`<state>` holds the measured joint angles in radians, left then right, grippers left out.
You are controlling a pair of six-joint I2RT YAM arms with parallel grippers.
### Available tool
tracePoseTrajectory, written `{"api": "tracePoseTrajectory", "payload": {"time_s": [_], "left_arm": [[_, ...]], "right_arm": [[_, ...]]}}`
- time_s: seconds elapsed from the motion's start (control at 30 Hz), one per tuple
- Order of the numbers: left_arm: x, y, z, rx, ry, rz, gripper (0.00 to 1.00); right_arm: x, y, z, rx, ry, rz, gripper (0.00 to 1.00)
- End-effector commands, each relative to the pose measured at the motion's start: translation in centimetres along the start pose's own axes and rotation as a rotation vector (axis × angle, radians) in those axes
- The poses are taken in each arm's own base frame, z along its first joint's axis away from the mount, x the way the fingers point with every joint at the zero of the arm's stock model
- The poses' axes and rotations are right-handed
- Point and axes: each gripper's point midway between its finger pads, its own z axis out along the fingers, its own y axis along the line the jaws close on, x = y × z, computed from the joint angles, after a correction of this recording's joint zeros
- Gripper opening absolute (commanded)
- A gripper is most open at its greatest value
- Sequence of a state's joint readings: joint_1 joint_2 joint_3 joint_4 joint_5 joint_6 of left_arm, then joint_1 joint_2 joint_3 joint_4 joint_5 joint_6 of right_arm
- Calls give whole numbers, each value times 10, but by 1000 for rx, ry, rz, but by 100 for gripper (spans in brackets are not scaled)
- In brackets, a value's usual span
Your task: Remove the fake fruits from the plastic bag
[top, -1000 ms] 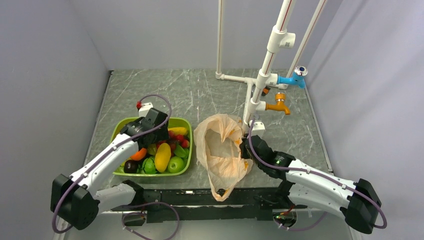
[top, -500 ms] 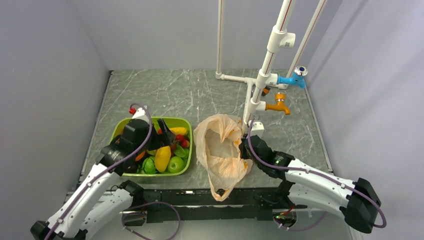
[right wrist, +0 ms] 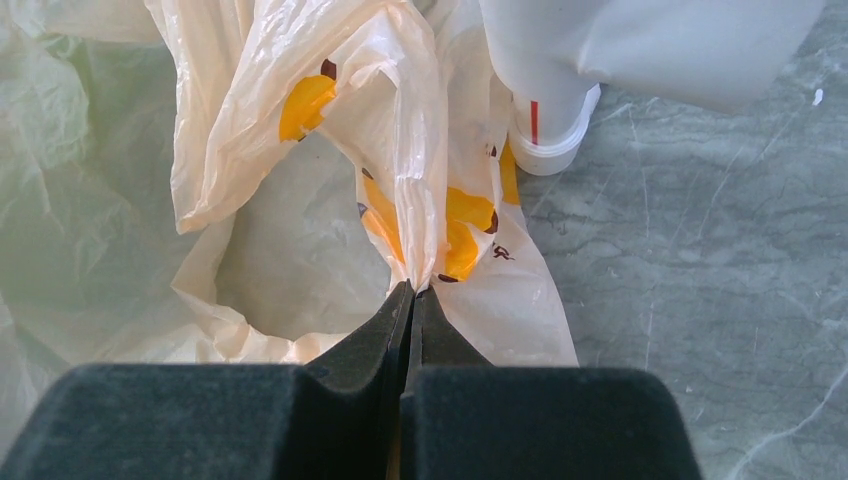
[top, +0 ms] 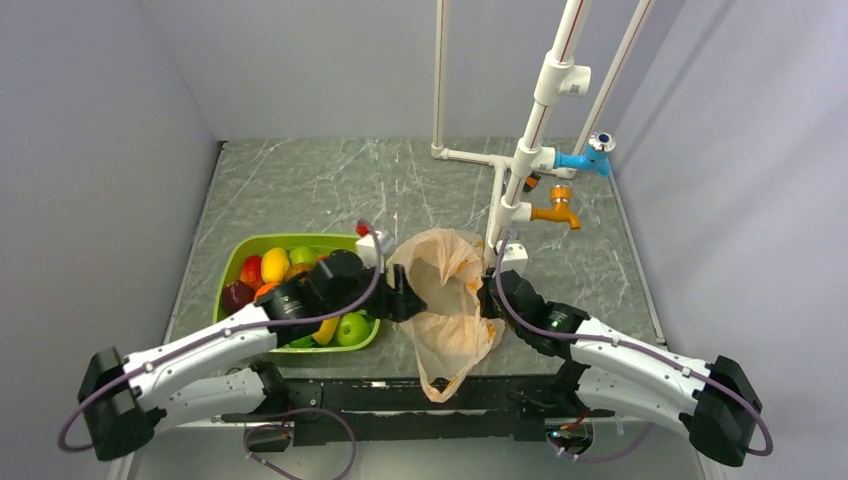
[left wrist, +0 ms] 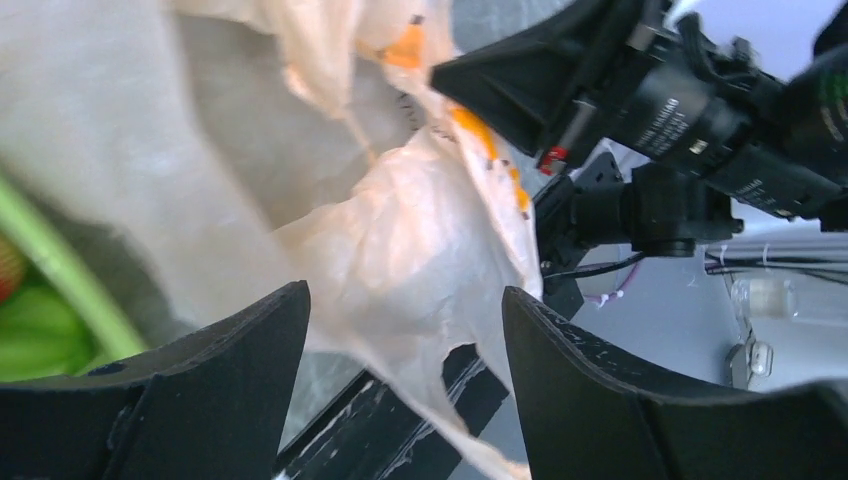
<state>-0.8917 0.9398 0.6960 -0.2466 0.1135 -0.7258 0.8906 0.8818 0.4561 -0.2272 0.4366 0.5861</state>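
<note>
We note the plastic bag [top: 445,300] crumpled on the marble table [top: 330,185], its mouth gaping wide. The right gripper [top: 490,298] sits at the bag's right rim; its wrist view shows the jaws pressed tight together on a fold of printed film. The left gripper [left wrist: 405,300] is at the bag's left rim, fingers [left wrist: 250,340] spread wide, loose film showing in the gap, nothing gripped. The fake fruits [top: 275,264] lie in a green tub [top: 232,262] just left of the bag, with a green apple [top: 351,328] nearest the bag. A white pipe stand [top: 500,215] rises just beyond the bag's right side.
</note>
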Motion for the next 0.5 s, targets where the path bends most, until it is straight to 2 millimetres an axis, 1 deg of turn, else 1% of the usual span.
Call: {"api": "tracePoseTrajectory", "payload": {"time_s": [0.0,0.1,0.2,0.27,0.33,0.4,0.47], "left_arm": [[-23,-47,22,113,-147,60,72],[-15,-57,35,143,-183,52,69],[-7,-56,42,92,-184,81,67],[-1,-48,44,8,-180,110,66],[5,-36,44,-88,-172,128,64],[12,-28,44,-140,-156,142,63],[20,-24,47,-159,-139,147,63]], "right_arm": [[-28,17,-12,-72,-66,34,0],[-42,32,-24,-165,-102,34,0],[-55,57,-40,-322,-144,20,0],[-60,74,-50,-424,-152,-2,0],[-60,87,-59,-502,-144,-22,0],[-60,96,-67,-568,-140,-26,0],[-54,100,-74,-618,-130,-32,0]]}}
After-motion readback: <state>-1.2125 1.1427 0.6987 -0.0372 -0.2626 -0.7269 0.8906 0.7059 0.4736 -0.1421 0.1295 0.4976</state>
